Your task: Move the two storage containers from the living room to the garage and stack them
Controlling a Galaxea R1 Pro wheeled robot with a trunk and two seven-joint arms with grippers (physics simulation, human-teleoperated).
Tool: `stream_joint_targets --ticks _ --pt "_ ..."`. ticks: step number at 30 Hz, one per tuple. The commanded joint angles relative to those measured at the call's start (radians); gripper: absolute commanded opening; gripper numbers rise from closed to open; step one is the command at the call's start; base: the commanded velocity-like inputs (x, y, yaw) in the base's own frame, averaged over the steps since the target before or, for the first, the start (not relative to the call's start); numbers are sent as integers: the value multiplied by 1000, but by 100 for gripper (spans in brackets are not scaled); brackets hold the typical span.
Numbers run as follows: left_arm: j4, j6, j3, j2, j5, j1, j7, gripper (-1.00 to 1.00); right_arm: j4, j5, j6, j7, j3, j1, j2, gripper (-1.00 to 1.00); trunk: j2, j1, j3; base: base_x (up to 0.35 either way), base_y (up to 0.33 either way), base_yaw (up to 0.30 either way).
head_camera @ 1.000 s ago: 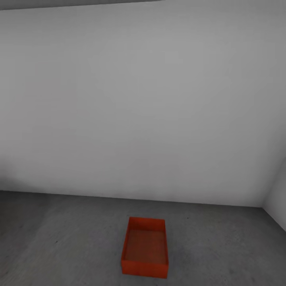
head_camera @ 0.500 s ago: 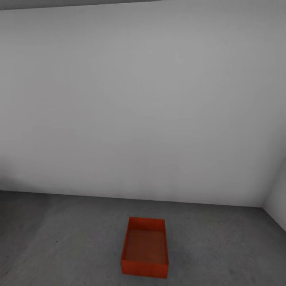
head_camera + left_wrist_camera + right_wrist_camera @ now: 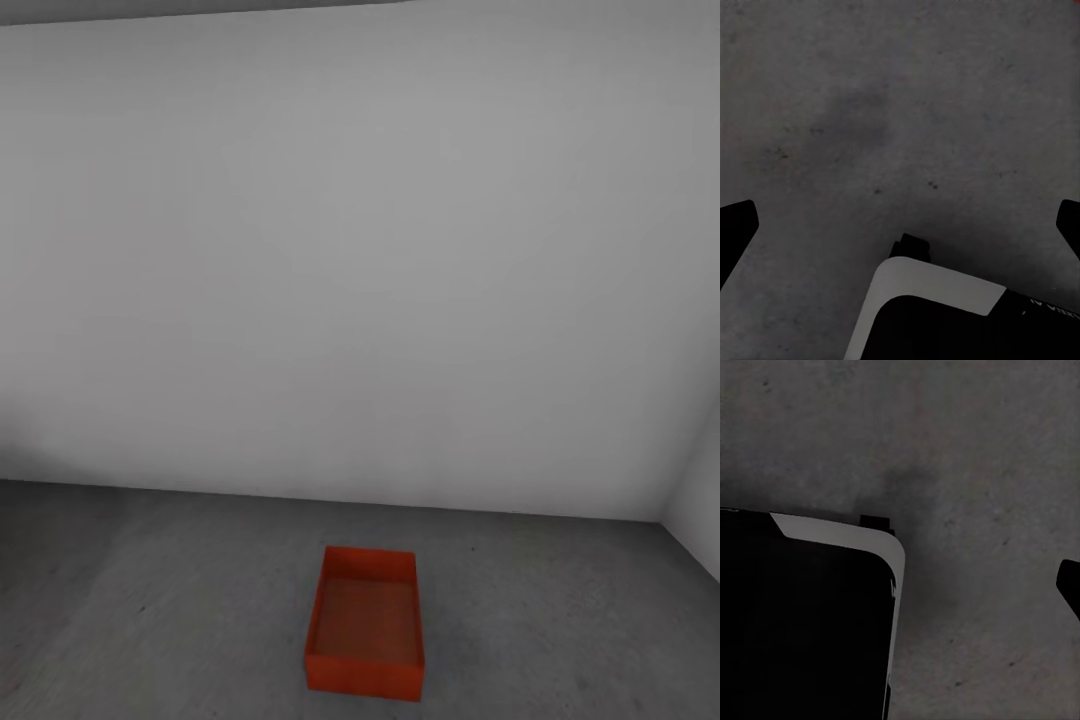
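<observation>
Storage container [image 3: 365, 622]: upright on the grey floor [image 3: 150, 600], near the white wall [image 3: 350, 250]; long axis runs toward it.
Left gripper [image 3: 900, 225]: fingertips wide apart, nothing held.
Right gripper: one fingertip [image 3: 1069, 585] visible; spread unclear.

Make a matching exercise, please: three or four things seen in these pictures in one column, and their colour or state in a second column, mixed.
Things:
1. storage container
2. floor
3. wall
4. left gripper

Descriptions:
A. plain white
B. jaws spread wide, nothing between them
C. orange-red, open on top, nothing inside
D. dark grey, rough

Pairs: 1-C, 2-D, 3-A, 4-B
</observation>
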Motion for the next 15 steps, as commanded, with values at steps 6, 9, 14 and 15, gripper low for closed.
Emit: stream_joint_targets --ticks 6,9,14,15 --pt "1 -3 7 0 0 -1 1 100 3 -3 -7 1 10 -1 0 100 -1 0 -1 0 0 0" --pt "1 -3 7 0 0 -1 1 100 3 -1 -9 2 11 -1 -1 100 -1 0 -1 0 0 0" --pt "1 -3 7 0 0 -1 1 100 3 -4 -10 4 10 -1 0 100 -1 0 -2 0 0 -25" --pt "1 -3 7 0 0 -1 1 100 3 -7 -12 4 9 -1 -1 100 -1 0 -2 0 0 -165"
